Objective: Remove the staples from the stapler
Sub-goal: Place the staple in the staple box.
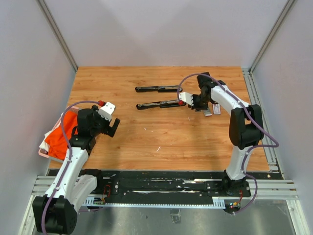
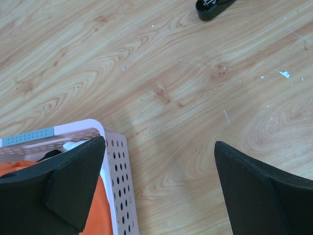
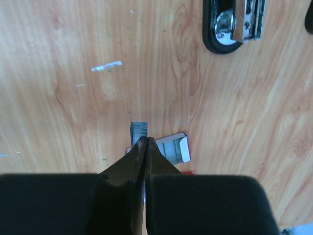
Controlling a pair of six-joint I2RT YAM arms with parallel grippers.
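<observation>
Two long black staplers lie at the back of the table, one [image 1: 157, 88] behind the other [image 1: 159, 104]. The front one's end with the shiny metal channel [image 3: 234, 24] shows in the right wrist view. My right gripper [image 1: 191, 103] [image 3: 146, 138] hangs low at the front stapler's right end, its jaws shut tip to tip. A short grey strip of staples [image 3: 138, 129] shows just past the tips, its near end hidden behind one fingertip; I cannot tell if it is pinched. My left gripper [image 1: 113, 128] [image 2: 159, 142] is open and empty, far left of the staplers.
A small flat white-and-red box [image 3: 171, 148] [image 1: 215, 108] lies under the right gripper. A pink perforated basket [image 2: 117, 161] [image 1: 43, 152] holding orange cloth [image 1: 61, 134] sits at the left edge beside the left gripper. Small pale flecks [image 2: 283, 74] dot the wood. Walls enclose the table.
</observation>
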